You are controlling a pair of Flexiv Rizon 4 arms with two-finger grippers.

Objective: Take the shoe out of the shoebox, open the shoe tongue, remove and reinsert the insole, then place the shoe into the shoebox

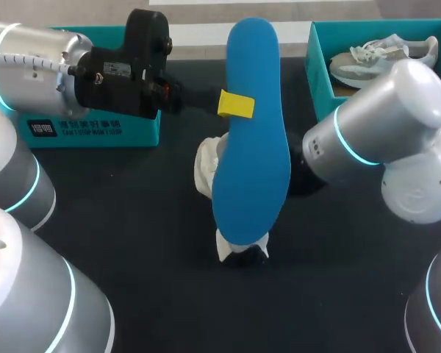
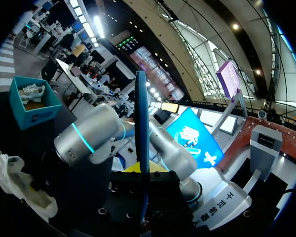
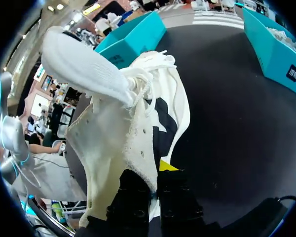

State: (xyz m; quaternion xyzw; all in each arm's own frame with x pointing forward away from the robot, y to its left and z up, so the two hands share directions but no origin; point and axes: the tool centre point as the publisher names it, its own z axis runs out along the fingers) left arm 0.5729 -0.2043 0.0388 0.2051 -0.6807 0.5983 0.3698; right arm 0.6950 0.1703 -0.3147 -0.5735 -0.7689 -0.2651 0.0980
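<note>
Head view: my left claw pinches the insole, right claw grips the shoe. I fear the insole may twist, missing the opening.

We record the blue insole out of the white shoe, raised lengthwise above it. The teal shoebox stands well apart at the table's right, holding another pale shoe.
</note>
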